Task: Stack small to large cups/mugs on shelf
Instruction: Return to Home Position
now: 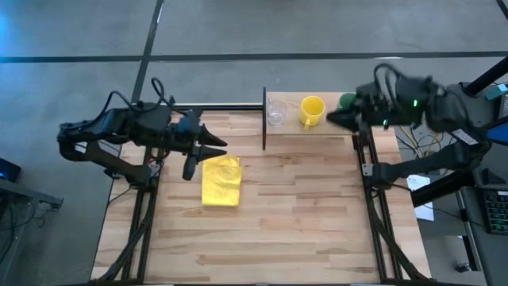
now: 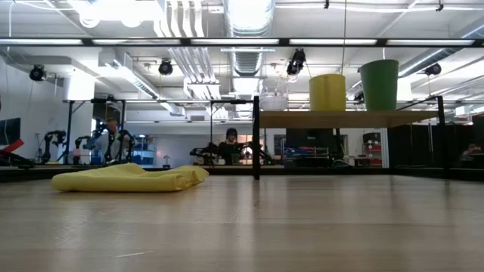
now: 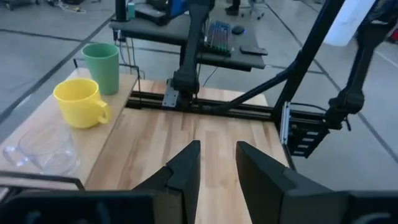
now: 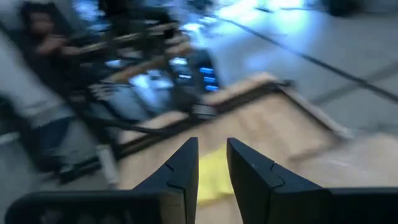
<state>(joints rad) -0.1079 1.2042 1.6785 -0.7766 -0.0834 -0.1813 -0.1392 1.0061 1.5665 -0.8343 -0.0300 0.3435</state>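
Observation:
Three vessels stand upright in a row on the shelf (image 1: 290, 127), a light-wood plank on black posts (image 2: 340, 119) at the table's far edge. They are the clear cup (image 1: 275, 112) (image 2: 274, 94) (image 3: 46, 149), the yellow mug (image 1: 312, 111) (image 2: 327, 92) (image 3: 78, 102) and the green cup (image 1: 347, 101) (image 2: 380, 85) (image 3: 102, 67). My right gripper (image 1: 333, 117) (image 4: 212, 163) hovers just beside the green cup, open by a narrow gap, and partly hides it from above. My left gripper (image 1: 218, 144) (image 3: 217, 163) hovers left of the shelf, above the yellow cloth's far end, also narrowly open.
A flat yellow cloth (image 1: 221, 180) (image 2: 128, 178) lies on the slatted tabletop (image 1: 302, 214) left of centre. A black post (image 1: 263, 119) marks the shelf's left end. Bare wood spreads across the table's middle and near side. Beyond the table a person (image 2: 231, 143) sits far off.

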